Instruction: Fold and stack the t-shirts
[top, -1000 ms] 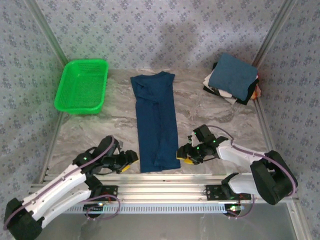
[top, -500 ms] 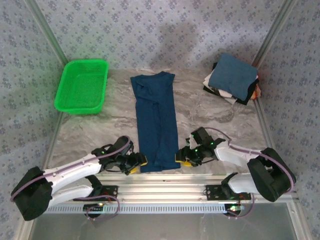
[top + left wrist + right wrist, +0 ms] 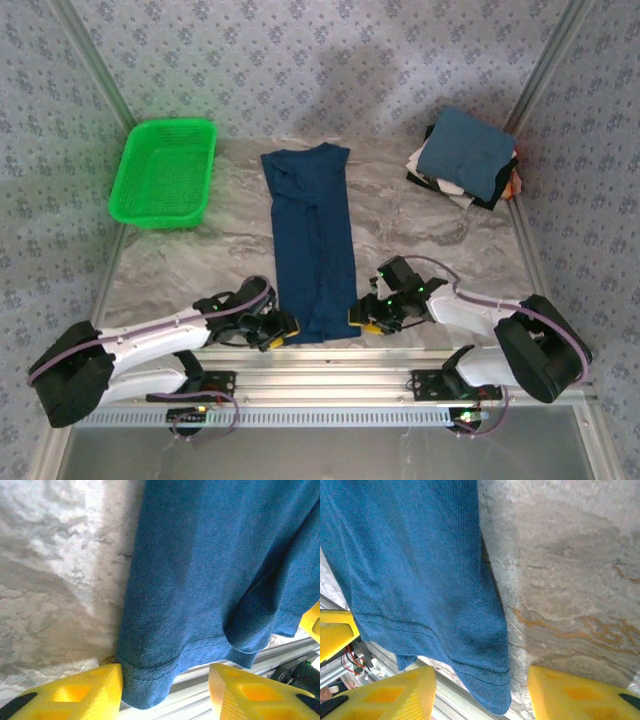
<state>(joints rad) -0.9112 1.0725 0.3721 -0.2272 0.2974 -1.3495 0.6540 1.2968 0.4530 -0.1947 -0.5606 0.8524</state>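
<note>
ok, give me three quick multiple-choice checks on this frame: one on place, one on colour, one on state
1. Where on the table is the green basket?
A. far left corner
B. near edge, between the arms
C. far right corner

2. What colour is the top shirt of the stack at the far right?
A. orange-red
B. white
C. teal-blue

3. How does the navy shirt lie?
A. crumpled in a ball
B. flat, folded into a long strip
C. draped over the basket

Answers:
1 A: the basket sits at the far left, apart from the shirts.
2 C: teal-blue cloth covers the pile.
3 B: it lies as a narrow strip running from far to near in the middle.
</note>
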